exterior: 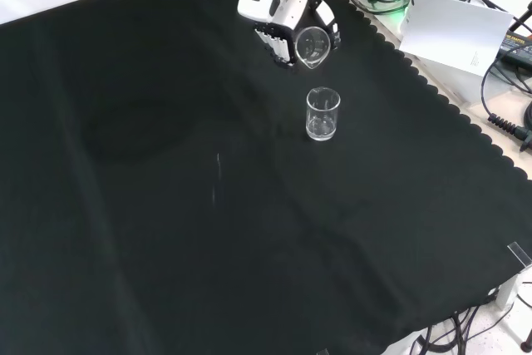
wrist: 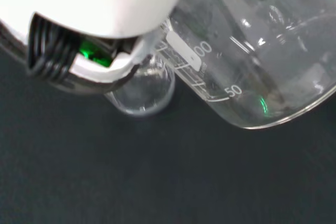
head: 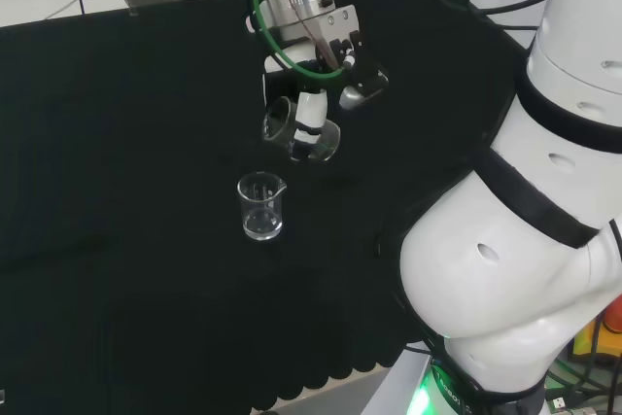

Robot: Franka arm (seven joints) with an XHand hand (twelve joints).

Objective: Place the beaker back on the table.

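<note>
A clear glass beaker (head: 299,133) hangs tilted on its side above the cloth, with my hand (head: 313,109) shut on it. In the front view the same beaker (exterior: 312,46) shows its open mouth toward the camera, under the hand (exterior: 278,27). The wrist view shows the held beaker (wrist: 252,66) close up, with white graduation marks and no liquid that I can see. A second, smaller clear beaker (head: 260,206) stands upright on the cloth just below and to the left of the held one in the head view. It is also in the front view, second beaker (exterior: 322,113), and the wrist view, second beaker (wrist: 142,90).
Black cloth (exterior: 166,205) covers the bench, with a scalloped edge (exterior: 449,106) at the front view's right. Beyond that edge lie cables and a white sheet (exterior: 453,31). The arm's white links (head: 525,240) fill the head view's right.
</note>
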